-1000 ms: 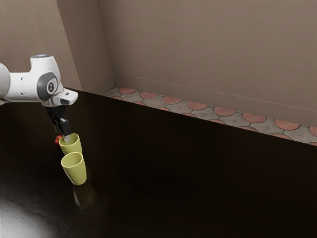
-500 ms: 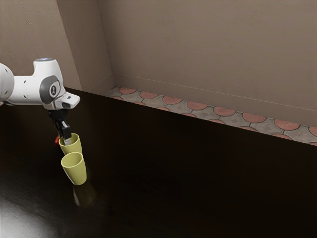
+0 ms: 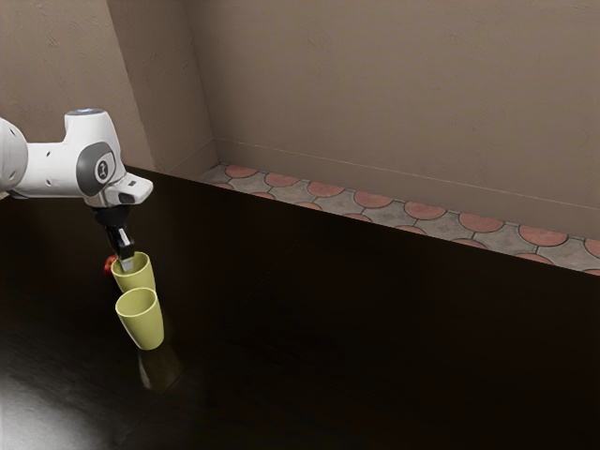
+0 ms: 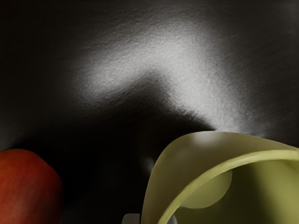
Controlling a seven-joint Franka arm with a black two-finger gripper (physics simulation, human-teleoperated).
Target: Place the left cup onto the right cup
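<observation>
Beside a small red thing [image 3: 109,264], the pincer [image 3: 119,251] looks clamped on the rim of the farther cup [image 3: 134,276], which stands on the surface [image 3: 375,319]. Lifting and stacking it onto the nearer cup [image 3: 141,321] are not yet done.

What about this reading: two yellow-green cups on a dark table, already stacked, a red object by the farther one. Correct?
Not stacked. The exterior view shows the farther cup and the nearer cup each standing on the dark table, side by side. The red object is by the farther cup, as stated.
</observation>
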